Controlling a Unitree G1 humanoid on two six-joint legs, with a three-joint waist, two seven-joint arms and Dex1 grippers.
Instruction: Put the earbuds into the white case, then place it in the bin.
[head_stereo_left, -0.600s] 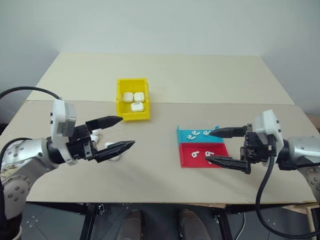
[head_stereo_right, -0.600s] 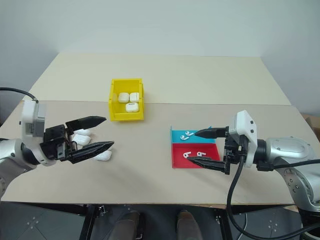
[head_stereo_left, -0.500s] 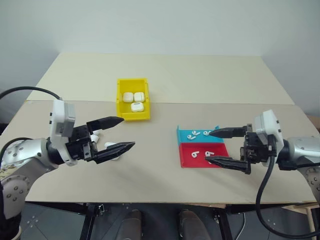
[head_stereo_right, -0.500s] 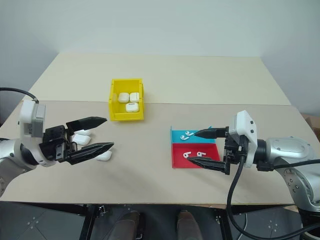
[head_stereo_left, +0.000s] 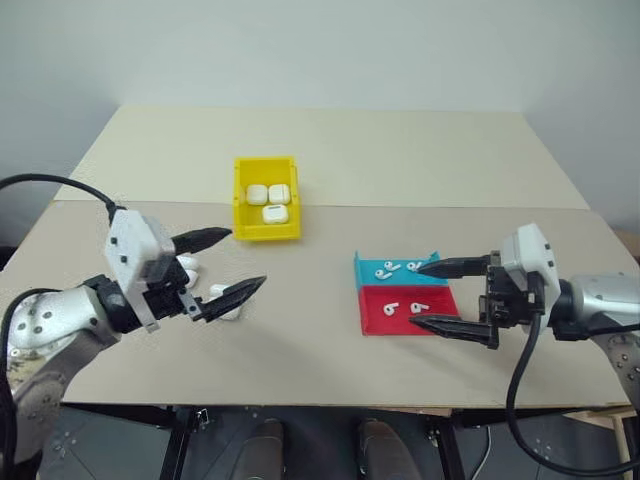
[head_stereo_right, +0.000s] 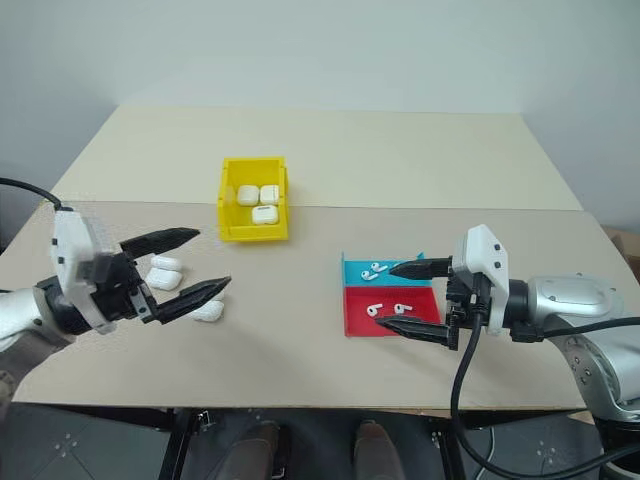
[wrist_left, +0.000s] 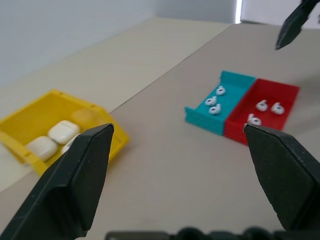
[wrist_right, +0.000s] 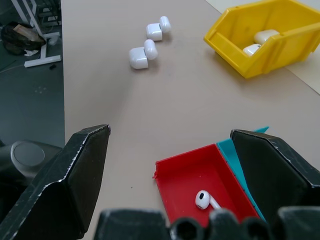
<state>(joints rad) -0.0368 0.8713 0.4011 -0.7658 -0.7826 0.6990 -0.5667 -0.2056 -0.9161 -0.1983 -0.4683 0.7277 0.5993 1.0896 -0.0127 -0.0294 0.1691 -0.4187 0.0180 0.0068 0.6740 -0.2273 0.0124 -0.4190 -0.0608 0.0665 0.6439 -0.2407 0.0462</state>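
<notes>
Left hand (head_stereo_left: 228, 262) has rolled at the wrist since half a second ago; its white housing now faces up and its two black fingers stand one above the other. It hovers over the bench (head_stereo_left: 400, 160), spread wide, gripping nothing. Right hand (head_stereo_left: 428, 296) is unchanged: fingers spread, empty, hanging over the right edge of the two trays.

Two white cases (head_stereo_right: 166, 272) lie open on the bench beside the left hand, lids flipped back; one lies just under its lower finger. None is touched.

Yellow bin (head_stereo_left: 266, 210) sits near mid-bench, well apart from both hands. Three closed white cases (head_stereo_left: 268, 201) lie inside it.

Blue tray (head_stereo_left: 396, 270) and red tray (head_stereo_left: 408, 308) sit side by side, touching, blue one farther from the robot. Earbuds (head_stereo_right: 372, 269) lie loose in the blue tray, and more (head_stereo_right: 387, 310) in the red. Counts differ between views, so no count is given.
</notes>
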